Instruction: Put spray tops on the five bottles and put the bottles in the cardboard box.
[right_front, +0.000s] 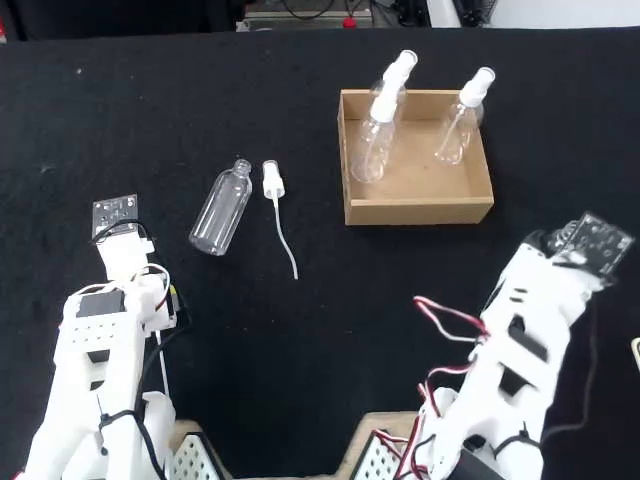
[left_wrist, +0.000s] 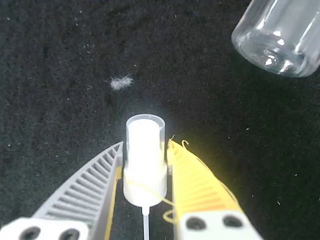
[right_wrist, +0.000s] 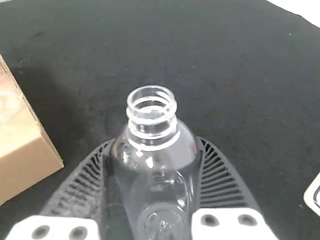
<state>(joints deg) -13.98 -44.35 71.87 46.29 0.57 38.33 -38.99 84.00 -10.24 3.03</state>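
My left gripper (left_wrist: 144, 145) is shut on a white spray top (left_wrist: 145, 160), whose thin tube runs back between the fingers. The base of a clear bottle (left_wrist: 280, 35) lies just beyond it. From above, that uncapped bottle (right_front: 222, 207) lies on the black table beside a loose spray top (right_front: 272, 180) with a long tube. My right gripper (right_wrist: 152, 145) is shut on a clear bottle (right_wrist: 151, 150) with an open threaded neck, beside the cardboard box (right_wrist: 20, 150). The box (right_front: 415, 205) holds three bottles with spray tops (right_front: 375, 140).
The left arm (right_front: 110, 320) is at the lower left of the table and the right arm (right_front: 530, 330) at the lower right, below the box. A bit of white lint (left_wrist: 121, 82) lies on the cloth. A white object (right_front: 635, 355) shows at the right edge.
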